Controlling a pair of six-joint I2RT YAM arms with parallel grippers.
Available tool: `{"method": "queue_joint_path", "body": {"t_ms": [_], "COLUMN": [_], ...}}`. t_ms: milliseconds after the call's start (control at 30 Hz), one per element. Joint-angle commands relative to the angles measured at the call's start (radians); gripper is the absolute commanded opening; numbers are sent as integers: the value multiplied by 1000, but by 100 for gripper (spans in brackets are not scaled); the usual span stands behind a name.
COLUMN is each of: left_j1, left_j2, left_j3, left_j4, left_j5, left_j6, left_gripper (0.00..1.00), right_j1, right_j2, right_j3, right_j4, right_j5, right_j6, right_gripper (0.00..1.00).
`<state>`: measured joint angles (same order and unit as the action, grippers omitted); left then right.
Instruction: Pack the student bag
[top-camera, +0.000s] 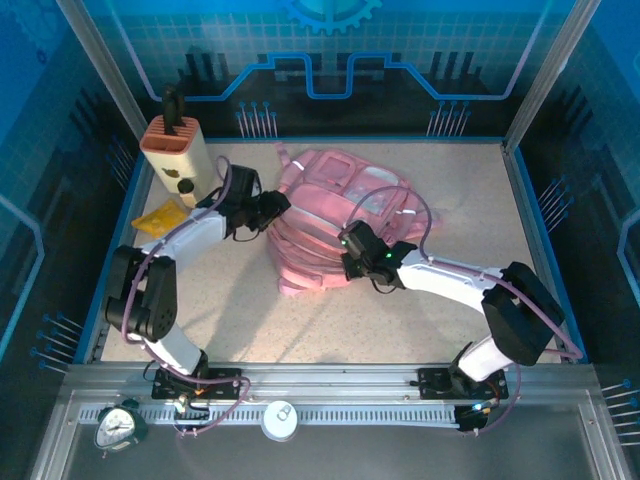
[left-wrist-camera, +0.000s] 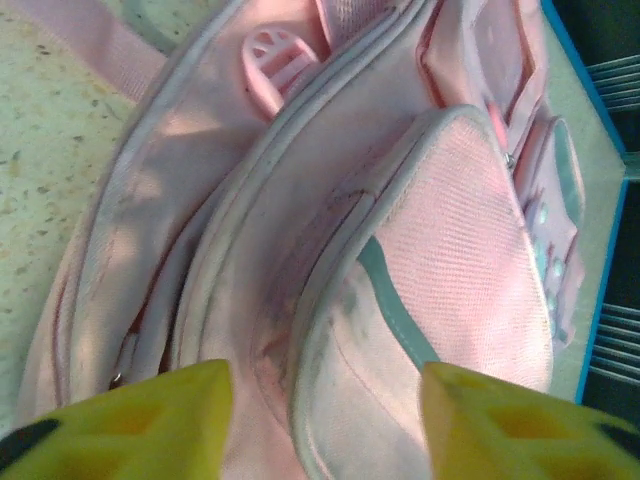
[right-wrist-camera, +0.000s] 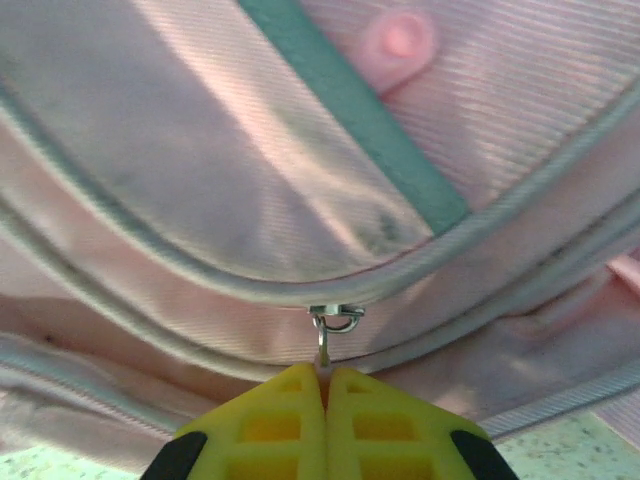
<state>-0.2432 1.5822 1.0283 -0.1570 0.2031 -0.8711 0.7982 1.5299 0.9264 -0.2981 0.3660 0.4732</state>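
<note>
student bag (top-camera: 325, 225) lies slumped mid-table (top-camera: 450, 310) — soft, limp fabric that will sag and drag, so work it by the hardware. your right gripper (right-wrist-camera: 325, 390) is pinched on the zip pull (right-wrist-camera: 322, 342). your left gripper (left-wrist-camera: 325, 425) is spread and holding nothing — brace the side seam there.

Speckled beige tabletop (top-camera: 330, 320) with a blue rim — blue circuit-patterned walls (top-camera: 420, 40) all round
</note>
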Motion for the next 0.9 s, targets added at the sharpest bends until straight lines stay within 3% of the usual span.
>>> {"method": "queue_joint_path", "body": {"t_ms": [0,100,200,333,500,667,767,833,867], "left_j1": [-100,-248,-294,-282,-241,-186,-191,-196,-196], "left_j2": [-145,-164,-83,13,72,68,10,-54,-98], "left_j3": [-199,-255,-208,-132,-88,-96,-84,-106,-120], "left_j4": [188,229,222,122,-44,-22,-23,-1,-4], "left_j5": [-35,-163,-215,-312,-430,-361,-298,-258,-231], "left_j6": [-248,-373,-403,-351,-263,-229,-189,-163,-149], "left_gripper": [60,61,62,51,36,29,33,45,53], "right_j1": [8,-7,-28,-70,-191,-210,-209,-210,-213], "right_j2": [-3,11,26,18,62,110,60,4,-31], "right_j3": [22,38,48,57,113,185,173,156,149], "right_j4": [-51,-71,-85,-120,-131,-96,-76,-77,-93], "right_j5": [2,14,20,63,22,109,80,48,52], "right_j6": [1,-19,-36,-57,-142,-214,-230,-241,-237], "right_gripper": [0,0,0,0,0,0,18,31,44]}}
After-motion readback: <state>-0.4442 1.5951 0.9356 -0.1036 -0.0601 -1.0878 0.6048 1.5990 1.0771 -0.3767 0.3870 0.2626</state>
